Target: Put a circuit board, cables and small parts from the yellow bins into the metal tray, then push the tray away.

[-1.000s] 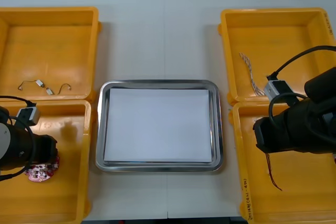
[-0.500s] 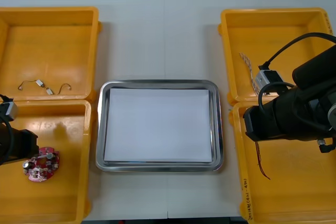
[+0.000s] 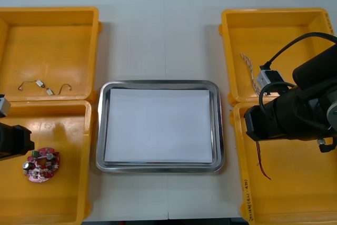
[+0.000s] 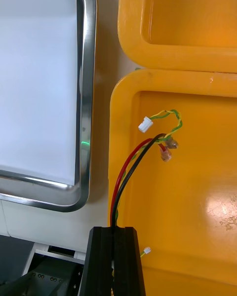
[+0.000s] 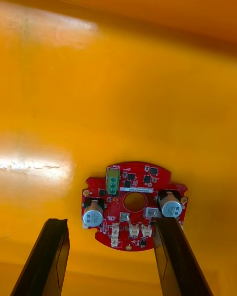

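right gripper (image 4: 116, 232) is clenched on the cable (image 4: 129, 165), with red, black and yellow-green strands pinched between the fingers. it's over the right bin (image 4: 197, 202), just off the tray (image 4: 87, 103) by its near right corner. the free end with its white plug curls out past the fingertips, apart from the tray's rim. it's a light, floppy thing, so i'd judge it will swing and trail on the way over. the grip is at one end, and that loose tail could snag the bin wall, so it wants a high lift before crossing to the tray.

left gripper (image 5: 111, 222) is released, fingers wide apart, over the board (image 5: 133, 204). the board lies flat in the left bin (image 3: 68, 198), off the tray's near left corner. it's stiff, light and studded with parts, so the top is fragile. best to take it by the rim, one finger each side. nothing in the tray yet.
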Available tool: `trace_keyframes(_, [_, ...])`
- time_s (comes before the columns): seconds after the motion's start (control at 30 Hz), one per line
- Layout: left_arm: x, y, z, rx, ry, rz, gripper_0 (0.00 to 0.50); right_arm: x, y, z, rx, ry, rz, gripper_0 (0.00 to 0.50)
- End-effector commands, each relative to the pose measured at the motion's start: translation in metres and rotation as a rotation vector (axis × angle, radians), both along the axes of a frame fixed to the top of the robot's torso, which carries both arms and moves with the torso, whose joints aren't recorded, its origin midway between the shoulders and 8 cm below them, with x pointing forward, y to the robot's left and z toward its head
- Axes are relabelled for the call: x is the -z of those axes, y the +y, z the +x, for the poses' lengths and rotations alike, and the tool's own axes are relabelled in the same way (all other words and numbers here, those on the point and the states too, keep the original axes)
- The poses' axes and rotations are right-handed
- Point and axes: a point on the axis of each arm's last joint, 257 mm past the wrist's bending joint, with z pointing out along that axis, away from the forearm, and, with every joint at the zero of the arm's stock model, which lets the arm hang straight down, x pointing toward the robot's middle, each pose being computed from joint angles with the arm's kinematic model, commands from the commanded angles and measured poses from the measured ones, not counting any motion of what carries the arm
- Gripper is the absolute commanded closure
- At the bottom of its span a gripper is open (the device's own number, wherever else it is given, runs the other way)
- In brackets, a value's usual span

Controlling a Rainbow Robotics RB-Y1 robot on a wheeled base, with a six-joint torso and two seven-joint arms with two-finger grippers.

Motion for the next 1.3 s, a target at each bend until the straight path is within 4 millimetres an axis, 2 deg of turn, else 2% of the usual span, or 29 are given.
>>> trace_keyframes(0.03, [-0.015, 0.016, 0.019, 0.031, -0.051, 0.031, 0.000, -0.006, 0.005, 0.004, -0.023, -0.025, -0.008, 0.500])
trace_keyframes(0.3, [0.009, 0.014, 0.024, 0.036, -0.022, 0.004, 0.000, -0.005, 0.002, 0.005, -0.020, -0.029, -0.017, 0.500])
trace_keyframes(0.53, [0.022, 0.007, 0.026, 0.066, -0.004, 0.006, 0.000, -0.004, 0.001, 0.005, -0.018, -0.029, -0.021, 0.500])
trace_keyframes(0.83, [0.025, 0.002, 0.027, 0.115, 0.001, 0.023, 0.010, -0.003, -0.002, 0.005, -0.015, -0.028, -0.029, 0.500])
trace_keyframes(1.3, [0.036, 0.006, 0.030, 0.142, 0.007, 0.023, 0.018, -0.004, -0.003, 0.005, -0.013, -0.028, -0.030, 0.500])
